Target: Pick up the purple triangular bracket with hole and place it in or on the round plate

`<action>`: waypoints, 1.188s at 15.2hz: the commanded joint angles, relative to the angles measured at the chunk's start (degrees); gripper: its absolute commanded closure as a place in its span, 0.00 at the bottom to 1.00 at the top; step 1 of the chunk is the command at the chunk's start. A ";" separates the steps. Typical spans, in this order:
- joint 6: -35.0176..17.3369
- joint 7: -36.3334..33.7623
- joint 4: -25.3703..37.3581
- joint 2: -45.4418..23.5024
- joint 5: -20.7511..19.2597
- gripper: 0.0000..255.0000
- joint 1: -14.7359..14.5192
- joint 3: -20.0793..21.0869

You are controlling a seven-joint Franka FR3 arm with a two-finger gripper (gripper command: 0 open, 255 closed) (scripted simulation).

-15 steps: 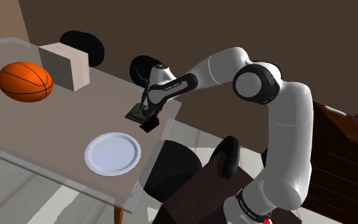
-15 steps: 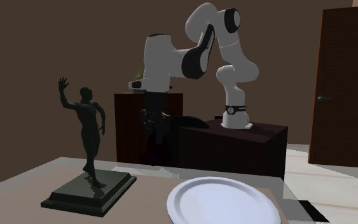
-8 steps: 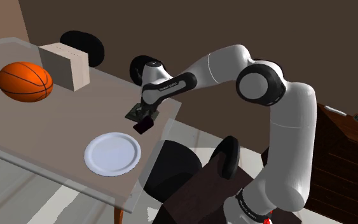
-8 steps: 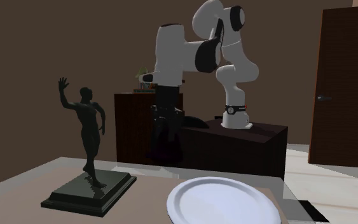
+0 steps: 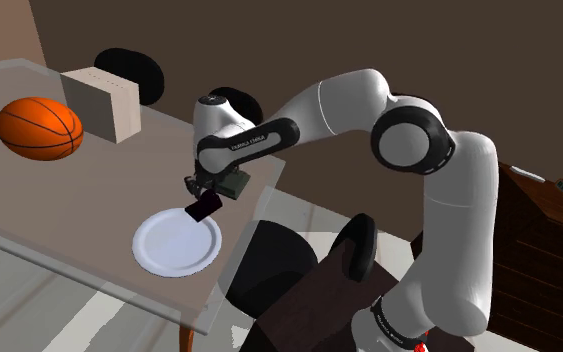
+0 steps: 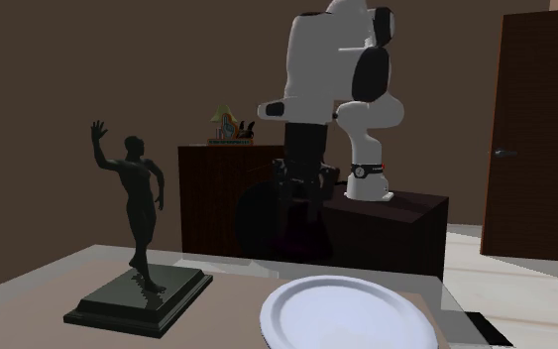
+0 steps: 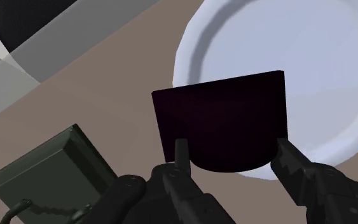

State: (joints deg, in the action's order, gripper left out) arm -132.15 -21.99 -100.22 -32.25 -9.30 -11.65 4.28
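Note:
My black gripper (image 7: 229,164) is shut on the dark purple bracket (image 7: 220,124), which its fingers clasp at both sides. In the shoulder view the bracket (image 5: 203,209) hangs under the gripper (image 5: 202,196), above the far right rim of the round white plate (image 5: 175,243). The wrist view looks down past the bracket onto the plate (image 7: 320,70), with the bracket overlapping its edge. In the second exterior view the gripper (image 6: 299,194) hangs behind the plate (image 6: 346,317), and the bracket is too dark to make out there.
A dark figurine on a square base (image 6: 141,289) stands beside the plate; its base (image 7: 41,172) lies close to the gripper. A basketball (image 5: 39,128) and a beige box (image 5: 103,102) sit farther along the table (image 5: 89,180). Black chairs (image 5: 269,265) stand at the table's edge.
The arm has carried the bracket from beside the figurine's base toward the shoulder view's left, to above the plate's rim. The grip has stayed shut.

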 commanded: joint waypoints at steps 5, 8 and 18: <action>4.02 -6.49 5.04 -1.64 -0.48 1.00 -5.59 1.26; 3.63 -7.61 5.90 -2.99 -0.72 1.00 -6.51 1.33; -1.39 -8.43 5.84 -7.99 -1.54 1.00 -6.85 0.74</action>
State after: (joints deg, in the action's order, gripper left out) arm -132.94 -30.40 -94.25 -39.82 -10.76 -18.53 5.10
